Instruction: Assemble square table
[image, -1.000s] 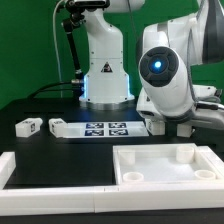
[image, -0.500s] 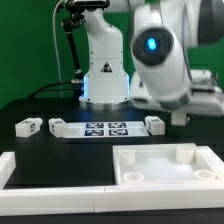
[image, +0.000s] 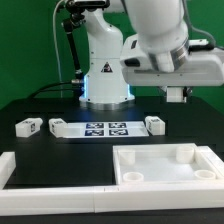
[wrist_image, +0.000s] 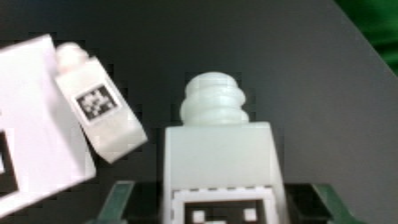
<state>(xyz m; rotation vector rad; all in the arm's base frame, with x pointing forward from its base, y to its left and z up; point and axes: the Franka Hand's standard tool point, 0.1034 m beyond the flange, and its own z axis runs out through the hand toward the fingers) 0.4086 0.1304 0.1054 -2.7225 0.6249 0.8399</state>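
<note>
Table top (image: 165, 170): white square slab, rim side up, lying flat on the black table (image: 60, 145) at the front, toward the exterior view's right. Round sockets show in its corners.

Held leg (wrist_image: 221, 140): white block with a ribbed peg on its far end and a tag on the face toward the wrist camera. It sits between the two dark fingers (wrist_image: 121, 203) of the gripper (wrist_image: 221, 205). The jaws are partly closed and press on the leg's two sides. In the exterior view the gripper hangs high over the table's back right area, well clear of the surface.

Three loose legs lie behind the slab:
- first leg (image: 28, 126), farthest to the exterior view's left
- second leg (image: 57, 126), just beside the left end of the marker board (image: 105, 129)
- third leg (image: 154, 123), just beside the board's right end

White rail (image: 50, 172) lies along the front, left of the slab. Arm base (image: 105, 65) stands at the back.
</note>
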